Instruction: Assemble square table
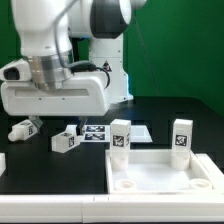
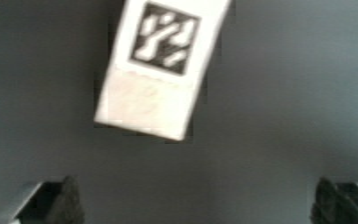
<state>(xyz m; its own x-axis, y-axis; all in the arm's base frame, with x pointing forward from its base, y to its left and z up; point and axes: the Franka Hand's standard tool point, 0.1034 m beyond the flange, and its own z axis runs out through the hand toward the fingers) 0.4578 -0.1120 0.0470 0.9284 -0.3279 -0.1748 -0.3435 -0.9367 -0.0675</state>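
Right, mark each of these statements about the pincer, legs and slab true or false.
1. The pincer is open and empty. True.
2. All four legs stand upright. False: two legs stand at the far edge of the slab; two others lie on the table.
3. In the wrist view a leg lies clear of the fingertips. True.
4. The slab is held up by the arm. False: it rests on the table, at the exterior view's right, apart from the arm.
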